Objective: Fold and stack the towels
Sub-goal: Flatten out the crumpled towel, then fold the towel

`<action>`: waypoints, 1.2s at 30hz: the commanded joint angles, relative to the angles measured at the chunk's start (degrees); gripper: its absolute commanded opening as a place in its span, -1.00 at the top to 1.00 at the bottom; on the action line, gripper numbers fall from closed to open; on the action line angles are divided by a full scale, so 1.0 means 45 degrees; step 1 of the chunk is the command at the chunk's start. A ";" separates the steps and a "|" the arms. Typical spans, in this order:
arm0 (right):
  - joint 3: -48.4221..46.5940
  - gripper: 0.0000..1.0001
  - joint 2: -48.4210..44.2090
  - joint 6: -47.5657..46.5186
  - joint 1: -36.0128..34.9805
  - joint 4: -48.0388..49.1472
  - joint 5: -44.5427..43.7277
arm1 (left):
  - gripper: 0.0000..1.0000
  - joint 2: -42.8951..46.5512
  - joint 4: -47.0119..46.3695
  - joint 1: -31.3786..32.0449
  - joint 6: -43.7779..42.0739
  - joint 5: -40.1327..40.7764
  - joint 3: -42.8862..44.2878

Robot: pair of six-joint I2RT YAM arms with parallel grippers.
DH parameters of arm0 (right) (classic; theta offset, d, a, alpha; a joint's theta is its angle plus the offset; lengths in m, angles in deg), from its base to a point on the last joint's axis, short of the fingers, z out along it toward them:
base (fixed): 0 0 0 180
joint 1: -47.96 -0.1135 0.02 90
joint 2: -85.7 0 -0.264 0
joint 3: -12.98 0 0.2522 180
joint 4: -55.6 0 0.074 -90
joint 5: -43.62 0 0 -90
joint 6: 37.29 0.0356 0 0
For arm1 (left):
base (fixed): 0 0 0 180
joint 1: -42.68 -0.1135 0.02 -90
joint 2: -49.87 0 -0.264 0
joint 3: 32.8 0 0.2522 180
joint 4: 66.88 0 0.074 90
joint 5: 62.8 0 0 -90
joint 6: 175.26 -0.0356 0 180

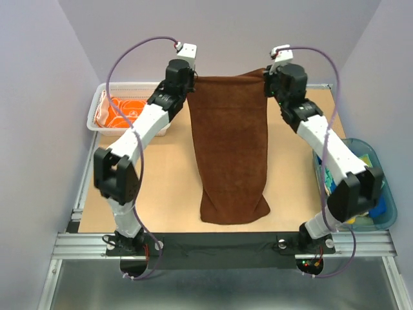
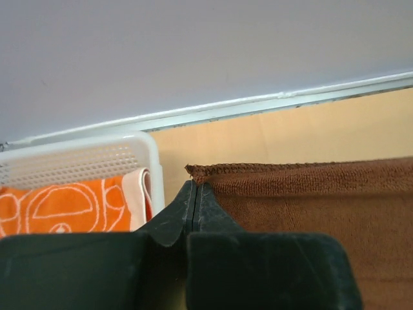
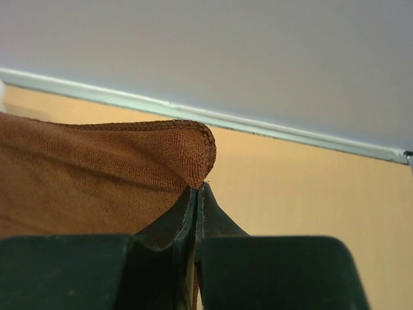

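Pinching brown towel [image 1: 232, 148] corners, fingers [image 2: 174, 218] closed.

Both arms extend forward from their bases with elbows bent outward, in mirrored poses. The left arm [image 1: 145, 126] and the right arm [image 1: 319, 132] angle inward toward the far side. The left gripper [image 2: 195, 187] is raised, its jaws pressed together on one top corner of the brown towel [image 1: 232, 148]. The right gripper [image 3: 197, 188] is likewise clamped on the opposite corner. The wrists are level and well apart.
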 commanded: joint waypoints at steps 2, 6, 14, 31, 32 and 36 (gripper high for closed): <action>0.0148 0.99 0.1306 -0.0900 0.0511 0.3713 -0.0668 | 1.00 -0.1919 -0.0688 -0.0668 -0.0061 0.0667 0.2892; 0.0558 0.99 0.2362 -0.1485 0.0629 0.4907 -0.0198 | 1.00 -0.3018 -0.0707 -0.0884 0.0037 0.0276 0.3422; 0.2041 0.99 0.3030 -0.1955 0.0805 0.5985 0.0349 | 1.00 -0.2962 -0.1254 -0.1060 -0.0041 -0.1147 0.1941; 0.5127 0.99 0.0863 -0.1254 0.0883 0.5185 0.0076 | 1.00 -0.0677 -0.1080 -0.1041 0.0681 -0.2789 -0.1926; 0.5226 0.99 0.0765 -0.1175 0.0883 0.5146 0.0057 | 1.00 -0.0463 -0.1040 -0.1041 0.0740 -0.2888 -0.2104; 0.5734 0.99 0.0277 -0.0667 0.0883 0.4541 -0.0001 | 1.00 -0.0032 -0.0708 -0.1021 0.1208 -0.3318 -0.2924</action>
